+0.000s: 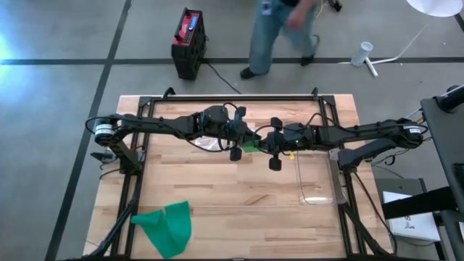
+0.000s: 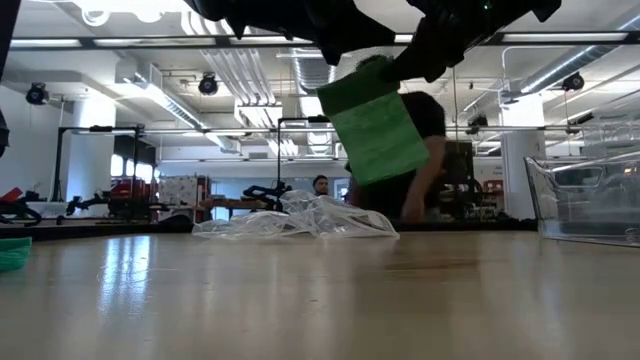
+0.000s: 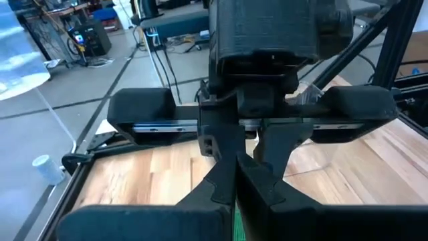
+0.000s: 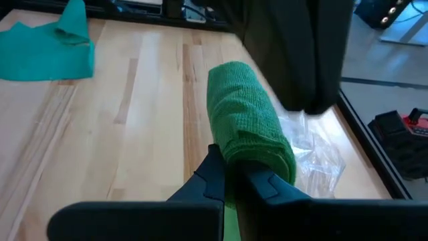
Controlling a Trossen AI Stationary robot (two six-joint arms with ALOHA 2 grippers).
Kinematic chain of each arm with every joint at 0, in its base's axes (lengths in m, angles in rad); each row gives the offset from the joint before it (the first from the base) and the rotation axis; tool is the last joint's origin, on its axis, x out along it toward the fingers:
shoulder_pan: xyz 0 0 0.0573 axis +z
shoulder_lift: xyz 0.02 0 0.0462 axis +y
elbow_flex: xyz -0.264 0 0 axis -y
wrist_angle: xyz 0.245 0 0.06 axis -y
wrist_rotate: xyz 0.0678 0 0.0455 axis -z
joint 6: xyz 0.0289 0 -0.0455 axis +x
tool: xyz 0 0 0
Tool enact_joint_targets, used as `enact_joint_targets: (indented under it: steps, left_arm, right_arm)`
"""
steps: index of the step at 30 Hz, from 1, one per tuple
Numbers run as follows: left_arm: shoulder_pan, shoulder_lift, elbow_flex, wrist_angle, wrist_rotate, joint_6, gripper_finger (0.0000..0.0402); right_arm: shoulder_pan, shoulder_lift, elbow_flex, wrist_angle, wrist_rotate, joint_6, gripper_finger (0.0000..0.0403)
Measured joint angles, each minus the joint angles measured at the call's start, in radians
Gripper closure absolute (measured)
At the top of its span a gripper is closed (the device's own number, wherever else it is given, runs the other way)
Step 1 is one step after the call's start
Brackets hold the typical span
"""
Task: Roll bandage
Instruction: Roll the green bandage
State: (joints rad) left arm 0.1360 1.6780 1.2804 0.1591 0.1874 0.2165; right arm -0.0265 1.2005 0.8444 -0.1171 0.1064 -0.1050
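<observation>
Near the front left corner of the worktop (image 1: 239,206), seen from above: a loose green cloth (image 1: 165,226), crumpled and partly unfolded, lying flat on the pale wood. Further right, at mid-worktop toward the back edge, left end effector (image 1: 235,145) clenched, fingers pressed together, meeting the right arm's tool nose to nose. Just behind and beside it, a crinkled clear plastic wrapper (image 1: 205,142) resting on the wood.

Between the two tools, lifted off the surface — the bandage (image 2: 378,125), bright green, crepe-textured, partly wound into a soft thick roll with a flat tail hanging below. From the right wrist, roll (image 4: 249,124) seen lengthwise: woven, slightly fuzzy, layers bulging at the near end, edges uneven. From above, only a small green patch (image 1: 250,146) peeking out between the dark housings.

Right of that, right end effector (image 4: 227,175) grasping the bandage, fingers pinched on the near end of the roll. Further right again, a clear plastic bin (image 1: 317,177) standing on the worktop near the right rail.

Beyond the back edge, on the floor — a red and black case (image 1: 188,42) and a person's legs (image 1: 270,36).
</observation>
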Motion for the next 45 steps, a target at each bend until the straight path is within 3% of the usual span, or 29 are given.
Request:
enact_joint_targets:
  steps: [5,11,17,20,23,27,32,34,39,45]
  left_arm:
    - [0.002,-0.001,0.000,-0.045,-0.032,0.018,0.0398]
    - [0.003,-0.050,0.000,-0.150,-0.264,0.116,0.0376]
    - [0.023,-0.200,-0.005,-0.270,-0.280,0.145,0.0338]
    - [0.049,-0.300,-0.066,-0.278,-0.279,0.127,0.0314]
    - [0.077,-0.407,-0.189,-0.195,-0.221,0.069,0.0290]
    - [0.085,-0.501,-0.394,0.035,-0.146,-0.001,0.0257]
    - [0.083,-0.504,-0.584,0.450,0.006,-0.128,0.0210]
    - [0.083,-0.481,-0.627,0.579,0.021,-0.164,0.0189]
    - [0.084,-0.399,-0.645,0.733,0.032,-0.201,0.0144]
    - [0.084,-0.291,-0.571,0.724,0.034,-0.234,0.0128]
  right_arm:
    - [0.000,0.000,0.000,0.002,0.000,0.000,0.0400]
    - [0.002,-0.005,0.000,0.002,-0.002,-0.008,0.0400]
    - [0.005,-0.038,0.033,-0.003,-0.089,0.000,0.0400]
    - [0.014,-0.070,0.066,0.003,-0.154,-0.012,0.0400]
    - [0.022,-0.111,0.087,0.020,-0.168,-0.030,0.0400]
    - [0.024,-0.179,0.085,0.135,-0.194,-0.042,0.0400]
    - [0.024,-0.204,0.083,0.227,-0.185,0.003,0.0400]
    - [0.024,-0.192,0.082,0.249,-0.167,0.014,0.0400]
    - [0.022,-0.141,0.082,0.273,-0.076,0.015,0.0400]
    - [0.017,-0.069,0.081,0.340,-0.070,-0.013,0.0400]
